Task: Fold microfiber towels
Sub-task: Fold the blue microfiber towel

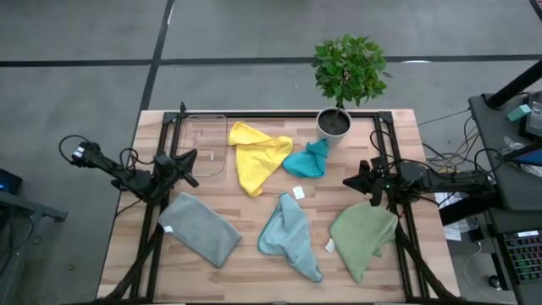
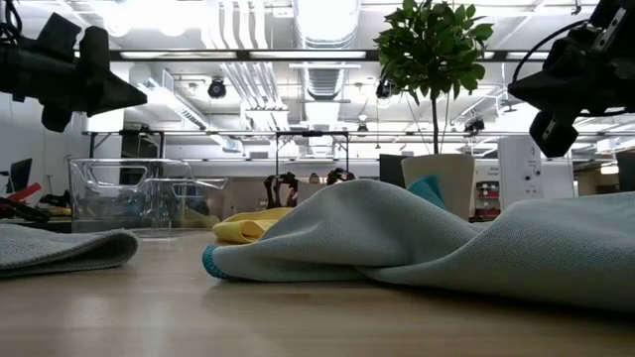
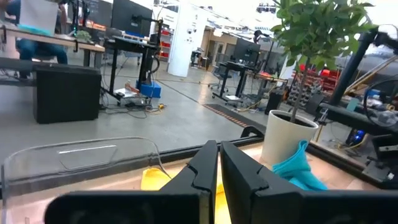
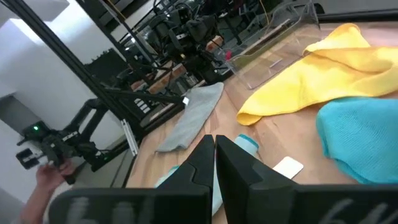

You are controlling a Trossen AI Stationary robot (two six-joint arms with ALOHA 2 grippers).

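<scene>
Wooden table (image 1: 254, 246) bears five loose towels (image 1: 290, 237) between raised, clenched, empty left fingers (image 1: 191, 169) and right fingers (image 1: 351, 180).

Both arms hover apart — left gripper (image 1: 193, 158) and right gripper (image 1: 349, 181) closed, empty.

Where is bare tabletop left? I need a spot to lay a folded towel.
Bare wood lies along the table edge between the grey towel and light blue towel, and right of the plant pot. It is crowded mid-table, where the yellow towel meets the teal towel.
</scene>
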